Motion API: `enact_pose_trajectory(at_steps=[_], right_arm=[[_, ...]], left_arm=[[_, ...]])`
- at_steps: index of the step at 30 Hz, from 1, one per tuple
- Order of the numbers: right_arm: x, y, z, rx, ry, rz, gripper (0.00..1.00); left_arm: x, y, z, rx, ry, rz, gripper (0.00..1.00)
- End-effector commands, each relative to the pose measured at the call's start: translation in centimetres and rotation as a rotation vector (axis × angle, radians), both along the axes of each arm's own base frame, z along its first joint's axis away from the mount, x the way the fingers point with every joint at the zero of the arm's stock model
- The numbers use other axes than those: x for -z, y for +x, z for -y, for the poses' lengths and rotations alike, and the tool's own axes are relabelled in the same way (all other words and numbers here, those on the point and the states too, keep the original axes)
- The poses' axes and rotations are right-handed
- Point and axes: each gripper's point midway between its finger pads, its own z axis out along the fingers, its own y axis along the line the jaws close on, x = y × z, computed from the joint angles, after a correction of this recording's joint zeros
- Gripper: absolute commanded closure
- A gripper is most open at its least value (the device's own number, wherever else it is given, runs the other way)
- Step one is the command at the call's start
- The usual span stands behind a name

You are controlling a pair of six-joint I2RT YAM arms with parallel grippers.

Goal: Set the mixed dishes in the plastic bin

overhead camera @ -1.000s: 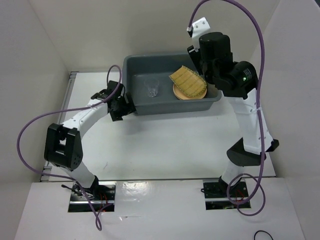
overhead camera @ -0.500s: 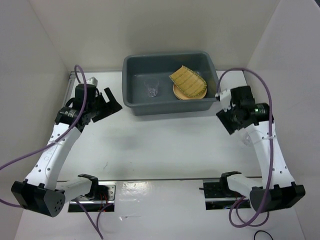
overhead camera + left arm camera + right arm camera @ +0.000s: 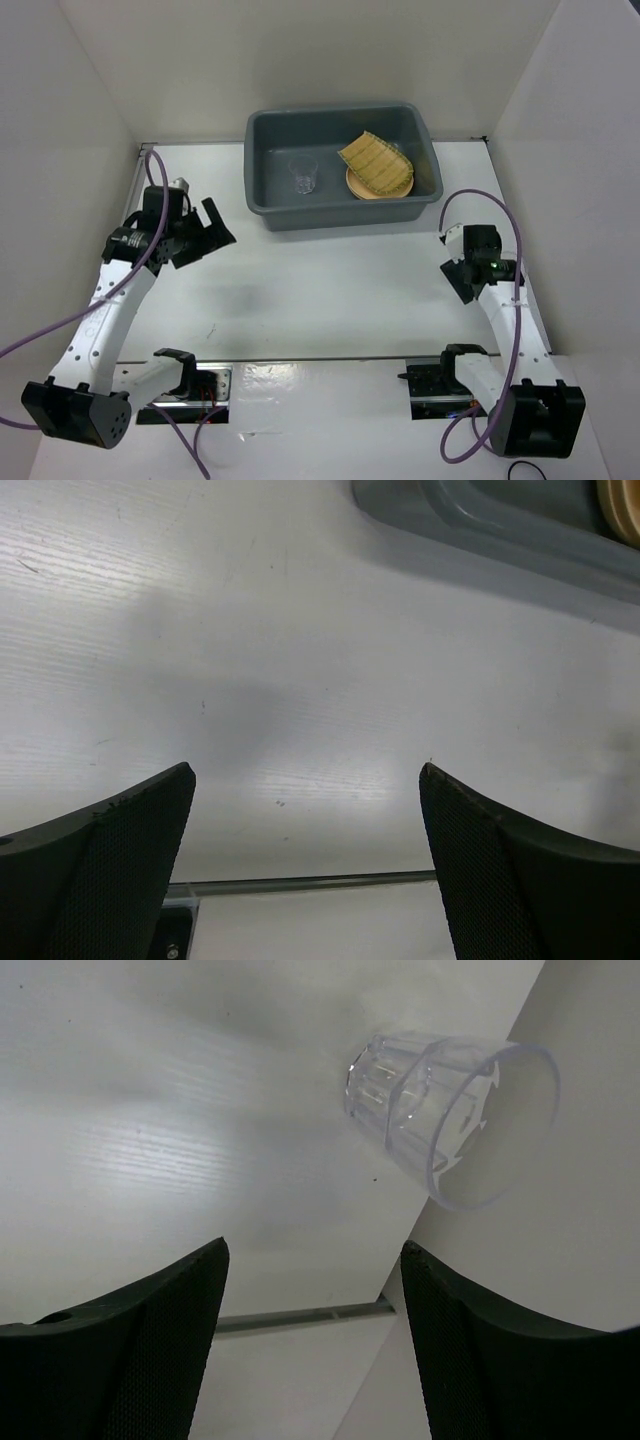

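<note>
From the top view, both arms have pulled back from the plastic bin [image 3: 340,210] they were crowding a second ago: the left pincer [image 3: 210,236] now hangs over the bench [image 3: 330,290] left of it, and the right pincer [image 3: 460,282] sits low by the right wall. Inside the bin the clear cup [image 3: 303,176], tan plate [image 3: 385,190] and bamboo tray [image 3: 375,162] lie as before, so I judge that drop finished. On the left wrist view the pincer is released, holding nothing, with only bare bench and the bin's corner ahead. On the right wrist view the pincer is also released and empty, and a second clear cup [image 3: 450,1120] stands upright ahead near the wall: one dish left to fetch
</note>
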Motion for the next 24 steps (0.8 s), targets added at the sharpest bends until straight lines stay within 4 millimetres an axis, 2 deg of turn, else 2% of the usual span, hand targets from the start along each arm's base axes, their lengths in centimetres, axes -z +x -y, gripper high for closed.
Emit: enact_pose_trajectory(at_steps=[1,3,7,8,9,12,14,19,24], right_arm=[[-1.6,3.5,1.3,0.015,-0.058,0.169,0.25],[-0.7,4.0,1.6,0.029,-0.058,0.154,0.25],[-0.8,5.7,3.7,0.092,-0.049,0.16,0.25],[-0.9,5.6,4.7,0.12,-0.048,0.153,0.25],[-1.1,6.0,5.1,0.13,-0.05,0.164,0.25],[-1.6,7.0,5.2,0.103,-0.063,0.184,0.25],[-1.2,6.8,5.1,0.089,-0.057,0.172,0.25],[1.2,6.1,4.9,0.089,-0.047,0.115,0.25],[2.8,6.3,4.6,0.089,0.001,0.08,0.27]], left_arm=[[0.1,-1.1,-0.4,0.025,0.016,-0.017,0.01],[-0.1,-1.2,-0.4,0.032,0.02,-0.007,0.01],[0.0,-1.7,-0.5,0.032,0.022,-0.017,0.01],[-0.3,-1.9,-0.5,0.032,0.02,-0.005,0.01],[0.2,-2.2,-0.6,0.032,0.023,-0.025,0.01],[0.0,-2.5,-0.6,0.032,0.021,-0.011,0.01],[0.4,-2.6,-0.8,0.023,0.022,-0.021,0.01],[0.9,-2.9,-0.9,0.016,0.017,-0.033,0.01],[0.9,-2.9,-0.9,0.016,0.017,-0.033,0.01]])
